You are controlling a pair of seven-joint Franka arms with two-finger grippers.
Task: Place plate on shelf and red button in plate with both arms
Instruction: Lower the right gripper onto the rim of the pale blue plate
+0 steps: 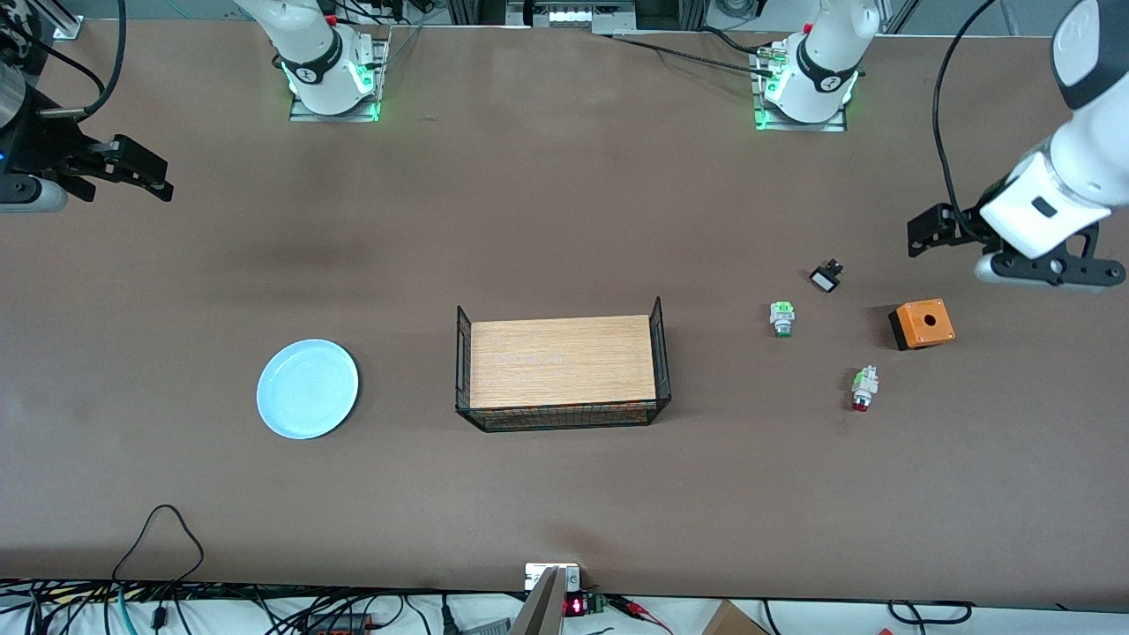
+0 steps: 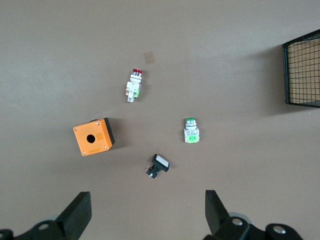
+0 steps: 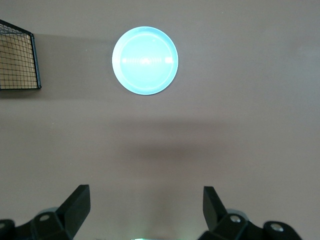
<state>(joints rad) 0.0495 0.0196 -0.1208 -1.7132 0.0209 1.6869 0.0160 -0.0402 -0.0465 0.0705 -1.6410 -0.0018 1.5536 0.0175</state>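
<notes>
The pale light-blue plate (image 1: 307,389) lies flat on the table toward the right arm's end; it also shows in the right wrist view (image 3: 145,60). The red button (image 1: 863,389), white-bodied with a red cap, lies on its side toward the left arm's end and shows in the left wrist view (image 2: 134,85). My left gripper (image 1: 926,236) is open and empty, up in the air over bare table near the orange box; its jaws stand wide apart (image 2: 147,200). My right gripper (image 1: 148,175) is open and empty, high over bare table at its end (image 3: 146,192).
A black wire basket (image 1: 564,414) with a wooden board in it stands mid-table. Near the red button are a green-capped button (image 1: 781,318), a small black switch (image 1: 826,277) and an orange box with a hole (image 1: 922,324). Cables run along the table's near edge.
</notes>
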